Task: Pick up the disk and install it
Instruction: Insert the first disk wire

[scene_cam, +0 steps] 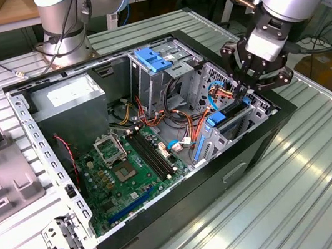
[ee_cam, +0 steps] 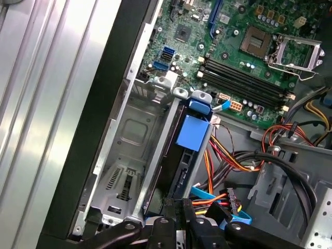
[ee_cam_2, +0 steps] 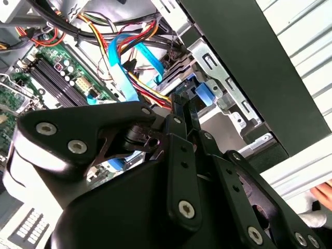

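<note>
The disk (ee_cam: 176, 171) stands on edge in the drive cage (ee_cam: 124, 150), an open bay beside it. Orange and blue cables (ee_cam: 218, 161) crowd its other side; the case's black wall (scene_cam: 225, 178) hems the cage in.

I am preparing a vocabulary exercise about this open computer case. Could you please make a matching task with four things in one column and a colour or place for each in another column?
Things:
1. disk
2. gripper
3. motherboard
4. power supply box

Descriptions:
A. green, on the case floor
B. grey, with a white sticker
C. black, above the drive cage
D. standing on edge in the drive cage, with a blue carrier

Pairs: 1-D, 2-C, 3-A, 4-B
</note>
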